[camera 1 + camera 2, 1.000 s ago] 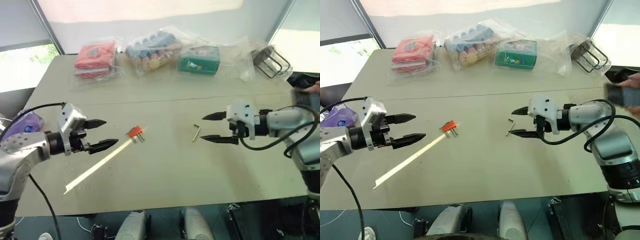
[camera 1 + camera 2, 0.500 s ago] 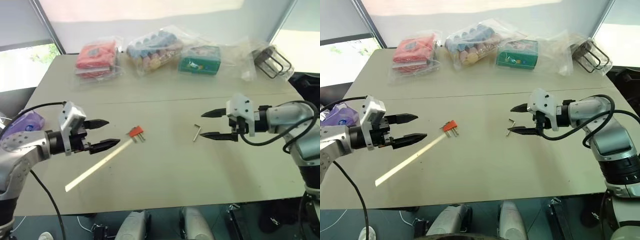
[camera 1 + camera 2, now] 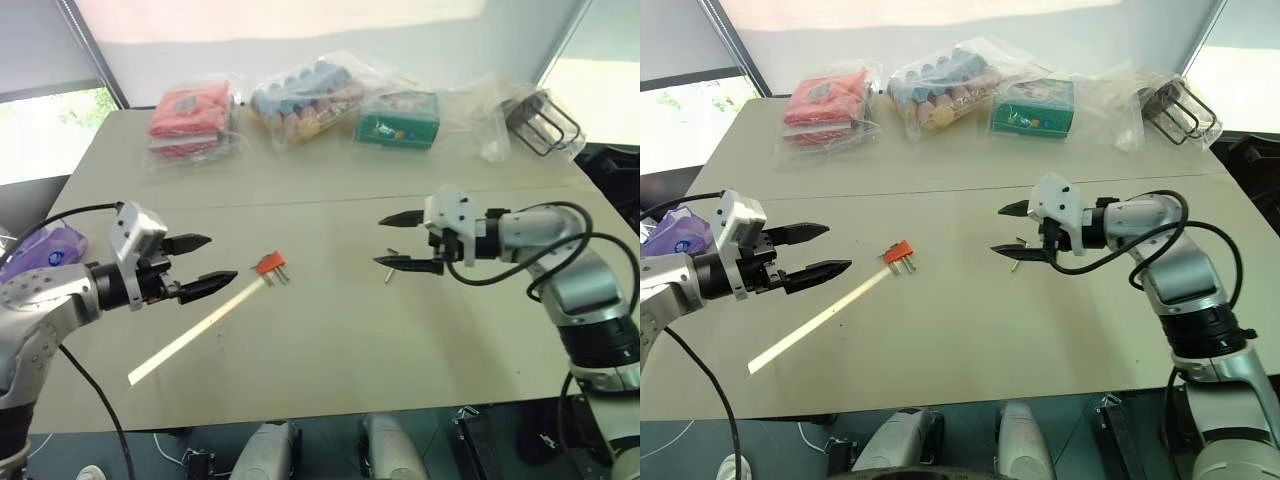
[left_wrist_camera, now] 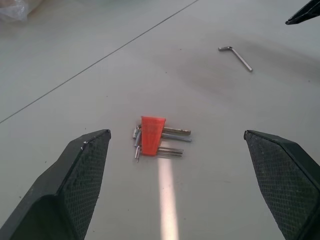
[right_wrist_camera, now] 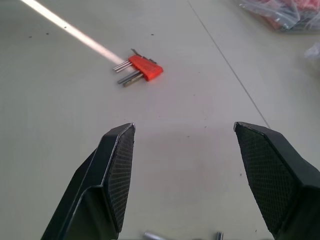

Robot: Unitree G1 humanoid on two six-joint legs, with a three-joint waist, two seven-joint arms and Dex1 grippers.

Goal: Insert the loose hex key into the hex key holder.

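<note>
Since earlier frame, your right gripper (image 3: 398, 241) has shifted left, now over loose hex key (image 4: 235, 54); left gripper unmoved.

Left to right, your inventory:
- left gripper (image 3: 203, 259): jaws wide, empty, hovering above table (image 3: 330, 360), pointing at holder.
- streak of sunlight: on table, upper end touching holder.
- hex key holder (image 3: 270, 265): red block, keys protruding, between your grippers.
- loose hex key: flat on table, right of holder, beneath right fingertips.
- right gripper: jaws apart, nothing held.
- bagged items (image 3: 300, 105): along far edge.
</note>
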